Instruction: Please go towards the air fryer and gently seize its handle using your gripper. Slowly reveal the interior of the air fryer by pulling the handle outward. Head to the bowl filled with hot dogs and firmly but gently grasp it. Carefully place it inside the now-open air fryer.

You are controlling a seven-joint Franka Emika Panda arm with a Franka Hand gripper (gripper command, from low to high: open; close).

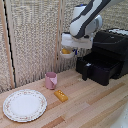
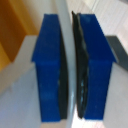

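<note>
My gripper (image 1: 70, 46) hangs in the air, shut on the rim of the small white bowl (image 1: 66, 54), which is lifted well above the table. Yellow-orange hot dogs (image 1: 66, 50) show inside it. The black air fryer (image 1: 114, 42) stands at the exterior view's right with its drawer (image 1: 101, 68) pulled out and open; the handle (image 1: 85, 71) sticks out of the drawer front. The bowl hangs just beside and above that drawer's front. In the wrist view the blue pads (image 2: 50, 65) of the gripper (image 2: 70, 65) pinch the thin white bowl wall (image 2: 68, 25), with yellow food (image 2: 12, 35) on one side.
A pink cup (image 1: 50, 80) stands on the wooden table (image 1: 90, 107) below the bowl. An orange-yellow block (image 1: 61, 95) lies in front of it. A large patterned plate (image 1: 24, 105) sits at the exterior view's left. A woven wall (image 1: 35, 35) closes the back.
</note>
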